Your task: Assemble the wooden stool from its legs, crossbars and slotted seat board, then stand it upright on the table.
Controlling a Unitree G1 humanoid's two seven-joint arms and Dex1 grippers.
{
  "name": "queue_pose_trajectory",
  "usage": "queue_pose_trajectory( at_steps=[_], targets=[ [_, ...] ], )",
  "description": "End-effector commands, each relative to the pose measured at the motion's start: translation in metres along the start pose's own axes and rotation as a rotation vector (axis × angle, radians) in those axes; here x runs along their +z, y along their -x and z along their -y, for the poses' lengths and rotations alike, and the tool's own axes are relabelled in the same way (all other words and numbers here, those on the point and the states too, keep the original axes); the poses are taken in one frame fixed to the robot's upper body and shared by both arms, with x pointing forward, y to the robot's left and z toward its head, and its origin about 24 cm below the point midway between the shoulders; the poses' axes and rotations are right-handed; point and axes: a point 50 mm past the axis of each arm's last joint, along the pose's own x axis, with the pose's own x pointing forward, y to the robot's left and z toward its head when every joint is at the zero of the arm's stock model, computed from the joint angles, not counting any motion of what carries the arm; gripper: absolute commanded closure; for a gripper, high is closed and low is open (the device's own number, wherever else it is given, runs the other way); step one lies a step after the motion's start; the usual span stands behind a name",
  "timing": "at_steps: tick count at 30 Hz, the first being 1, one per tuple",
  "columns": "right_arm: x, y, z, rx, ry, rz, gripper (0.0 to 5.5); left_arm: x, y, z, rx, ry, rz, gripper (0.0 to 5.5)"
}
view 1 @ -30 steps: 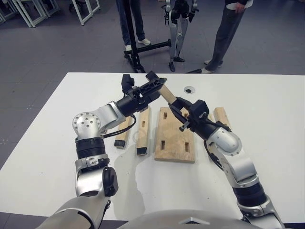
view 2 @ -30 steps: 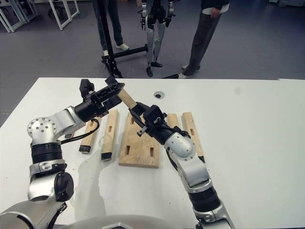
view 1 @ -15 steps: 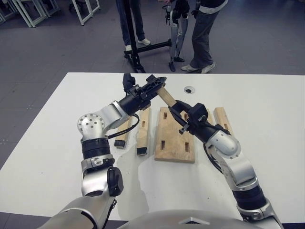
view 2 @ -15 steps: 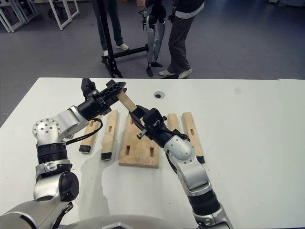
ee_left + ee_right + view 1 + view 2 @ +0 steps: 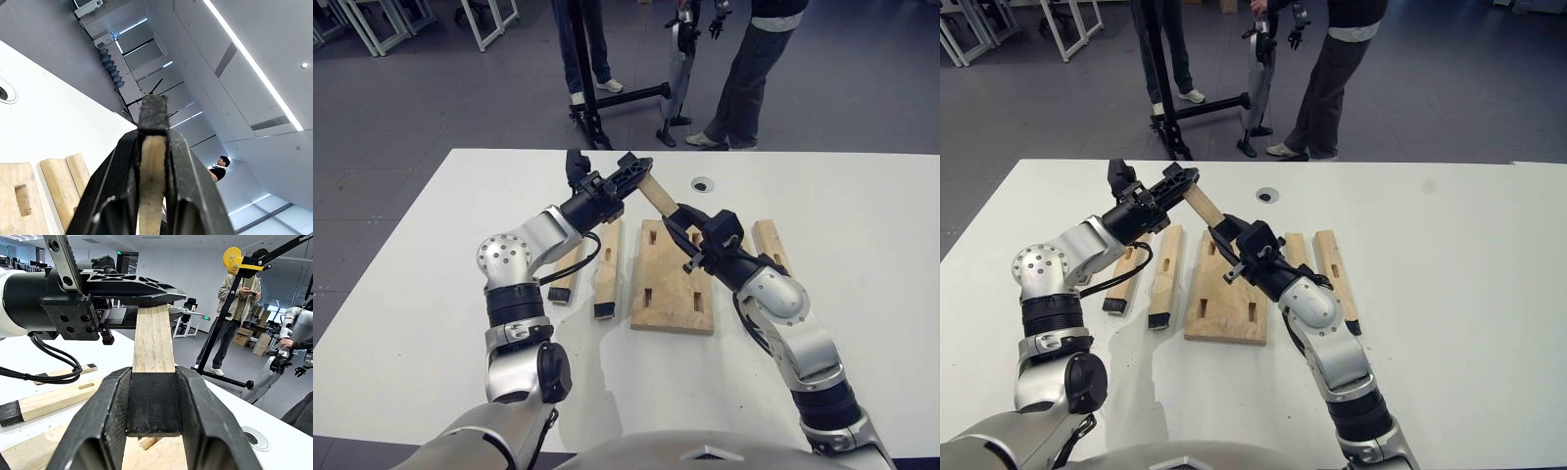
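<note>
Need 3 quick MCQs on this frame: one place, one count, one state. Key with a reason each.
1. Where is the held crossbar?
A. lying flat left of the board
B. slotted into the board
C. in the air near the far end of the seat board

2. How many wooden pieces lie on the table left of the seat board?
A. one
B. three
C. five

3. What state is the left claw in?
A. shut on a crossbar
B. open and empty
C. shut on the seat board

Key:
1 C, the left claw and right claw hold it aloft, slanted.
2 B, three lie side by side there.
3 A, the left wrist view shows its fingers clamping the wood.
</note>
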Motion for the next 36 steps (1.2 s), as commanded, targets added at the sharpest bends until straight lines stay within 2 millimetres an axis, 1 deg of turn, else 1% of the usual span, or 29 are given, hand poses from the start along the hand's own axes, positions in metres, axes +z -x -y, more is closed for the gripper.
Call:
queue_pose_trajectory(
  at_steps=[1,7,8,12,13,15,17,19,20,22,23,24,25,27,28,30,32,34,36],
  targets=[
    [-0.005,0.0,0.004,-0.019,0.003,-0.017,4.21,-0.009,0.0,0.013,-0.1,0.01,-0.084,5.02],
    [-0.006,0.003,0.008,-0.021,-0.004,-0.017,4.21,-0.008,0.001,0.015,-0.114,0.008,-0.086,5.02],
    [-0.006,0.003,0.008,-0.012,-0.016,-0.01,3.83,-0.009,0.001,0.015,-0.109,0.004,-0.085,5.02],
    [-0.007,0.004,0.003,0.021,-0.009,-0.014,3.11,-0.02,-0.004,0.005,0.006,-0.089,-0.084,5.06],
    [-0.007,0.005,0.002,0.024,-0.01,-0.017,2.81,-0.021,-0.005,0.003,0.035,-0.115,-0.066,5.06],
    [-0.008,0.005,0.0,0.035,-0.011,-0.02,2.37,-0.013,-0.008,-0.001,0.102,-0.163,0.035,5.06],
    [-0.008,0.006,-0.001,0.04,-0.01,-0.022,1.99,-0.003,-0.009,-0.001,0.136,-0.195,0.121,5.06],
    [-0.008,0.006,-0.001,0.039,-0.009,-0.025,1.58,0.0,-0.009,0.003,0.15,-0.312,0.105,5.06],
    [-0.009,0.006,-0.001,0.036,-0.006,-0.028,1.46,-0.002,-0.009,0.004,0.151,-0.367,0.073,5.06],
    [-0.009,0.006,0.0,0.021,0.003,-0.03,1.0,-0.01,-0.005,0.003,0.172,-0.498,-0.007,5.06],
    [-0.008,0.005,0.002,0.007,0.007,-0.029,0.81,-0.01,-0.002,0.001,0.194,-0.556,-0.025,5.06],
    [-0.008,0.005,0.005,-0.01,0.012,-0.027,0.64,-0.005,0.004,0.0,0.229,-0.636,-0.021,5.06],
    [-0.008,0.004,0.008,-0.032,0.017,-0.027,0.44,0.006,0.01,0.002,0.266,-0.699,0.03,5.06],
    [-0.009,0.006,0.013,-0.096,0.022,-0.035,0.14,0.029,0.022,0.014,0.34,-0.831,0.137,5.06],
    [-0.011,0.007,0.016,-0.133,0.015,-0.042,0.02,0.038,0.026,0.02,0.37,-0.869,0.189,5.06],
    [-0.019,0.012,0.022,-0.234,-0.006,-0.072,0.0,0.048,0.035,0.026,0.448,-0.935,0.277,5.06],
    [-0.029,0.021,0.025,-0.321,-0.045,-0.114,0.0,0.051,0.047,0.028,0.537,-0.985,0.328,5.06],
    [-0.041,0.035,0.025,-0.396,-0.069,-0.168,0.0,0.048,0.057,0.025,0.634,-1.026,0.348,5.06],
    [-0.048,0.048,0.023,-0.44,-0.09,-0.209,0.0,0.046,0.066,0.021,0.715,-1.047,0.374,5.06]
  ],
)
